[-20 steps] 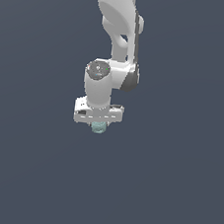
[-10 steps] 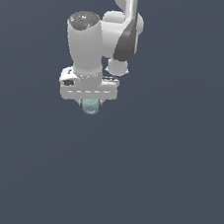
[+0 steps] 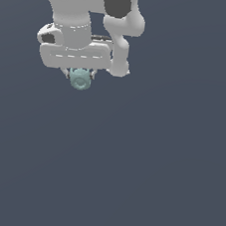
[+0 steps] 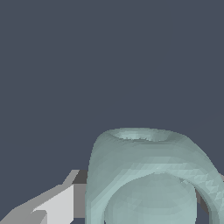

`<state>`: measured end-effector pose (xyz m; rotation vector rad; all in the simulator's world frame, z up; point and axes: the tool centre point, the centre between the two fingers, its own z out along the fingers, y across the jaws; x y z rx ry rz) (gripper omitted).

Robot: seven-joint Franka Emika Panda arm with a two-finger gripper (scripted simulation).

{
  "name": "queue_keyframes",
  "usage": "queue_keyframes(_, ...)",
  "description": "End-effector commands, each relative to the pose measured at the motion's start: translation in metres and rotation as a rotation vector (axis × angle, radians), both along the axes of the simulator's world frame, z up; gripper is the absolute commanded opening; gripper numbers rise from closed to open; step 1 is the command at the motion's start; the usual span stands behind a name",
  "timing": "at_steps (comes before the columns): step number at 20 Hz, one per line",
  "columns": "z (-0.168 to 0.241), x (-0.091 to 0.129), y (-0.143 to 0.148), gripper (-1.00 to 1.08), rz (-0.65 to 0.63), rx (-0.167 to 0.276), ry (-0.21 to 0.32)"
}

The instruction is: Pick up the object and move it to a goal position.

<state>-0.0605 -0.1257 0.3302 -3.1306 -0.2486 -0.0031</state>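
- Exterior view: the white arm [image 3: 83, 6] comes in from the upper edge and fills the upper part of the exterior view's left half, with a dark patch on one of its joints near the top.
- Below that joint sits the broad white body of the gripper [image 3: 81, 76], a flat block lying crosswise.
- A second white link hangs down just beside the block, on the exterior view's right of it.
- The object [image 3: 80, 79], a small pale teal-green lump, sits directly under the middle of the gripper block, touching its underside, much narrower than the block itself.
- Its round ring-like face is turned toward the camera, and small prongs show at its upper edges, next to the fingers.
- The fingers are short and mostly hidden behind the lump; they press close on either side of it, so the gripper is clamped on the object and carries it.
- Everything around is a flat dark blue-grey background [image 3: 158, 170]; no surface edge can be made out.
- Wrist view: the object [image 4: 148, 175] looms large and close, a teal-green rounded shape with a ring rim on its far side and a smooth bulge on its near side.
- One grey and white finger [image 4: 57, 203] lies against the side of the lump, touching it.
- The other finger is barely visible behind the object's opposite edge.
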Motion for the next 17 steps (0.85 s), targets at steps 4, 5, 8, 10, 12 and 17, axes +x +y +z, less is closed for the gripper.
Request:
queue_keyframes(4, 0.047, -0.009, -0.016, -1.0, 0.0, 0.0, 0.002)
queue_keyframes(5, 0.053, -0.01, -0.018, -1.0, 0.0, 0.0, 0.002)
queue_keyframes(8, 0.07, -0.012, -0.023, -1.0, 0.0, -0.001, 0.002)
queue_keyframes(10, 0.078, -0.013, -0.026, -1.0, 0.0, -0.001, 0.002)
queue_keyframes(12, 0.083, -0.014, -0.029, -1.0, 0.0, -0.001, 0.002)
queue_keyframes(17, 0.089, -0.014, -0.03, -1.0, 0.0, -0.001, 0.002)
